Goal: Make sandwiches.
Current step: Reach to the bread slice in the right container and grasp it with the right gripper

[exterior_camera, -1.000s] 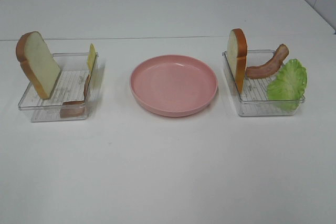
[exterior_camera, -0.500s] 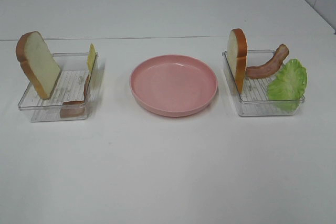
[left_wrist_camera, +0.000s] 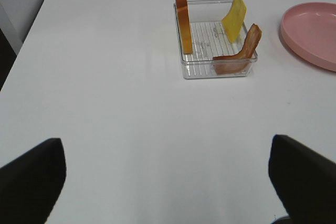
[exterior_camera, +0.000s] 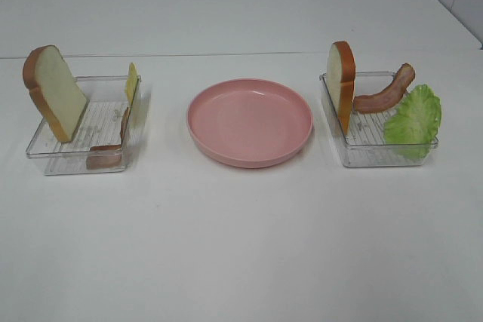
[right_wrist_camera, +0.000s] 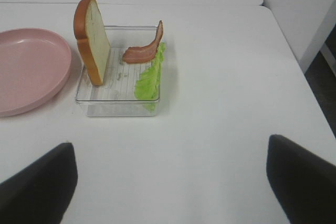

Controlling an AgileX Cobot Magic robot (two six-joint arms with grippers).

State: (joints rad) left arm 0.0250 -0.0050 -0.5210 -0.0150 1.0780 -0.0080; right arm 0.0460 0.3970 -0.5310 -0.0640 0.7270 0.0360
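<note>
No sandwich is stacked; the parts lie apart. In the left clear tray (exterior_camera: 45,157) (left_wrist_camera: 199,72) a bread slice (exterior_camera: 54,93) (left_wrist_camera: 181,10) leans upright, with yellow cheese (exterior_camera: 131,83) (left_wrist_camera: 234,15) and a bacon strip (exterior_camera: 113,141) (left_wrist_camera: 241,56). The right clear tray (exterior_camera: 362,157) (right_wrist_camera: 100,107) holds another bread slice (exterior_camera: 342,84) (right_wrist_camera: 93,39), bacon (exterior_camera: 386,91) (right_wrist_camera: 144,50) and green lettuce (exterior_camera: 413,120) (right_wrist_camera: 149,77). Both grippers are outside the high view. My left gripper (left_wrist_camera: 168,179) stands open well short of its tray. My right gripper (right_wrist_camera: 170,179) is open too, short of the right tray.
An empty pink plate (exterior_camera: 250,121) (left_wrist_camera: 313,30) (right_wrist_camera: 26,69) sits between the two trays on the white table. The table's left edge shows in the left wrist view and its right edge in the right wrist view.
</note>
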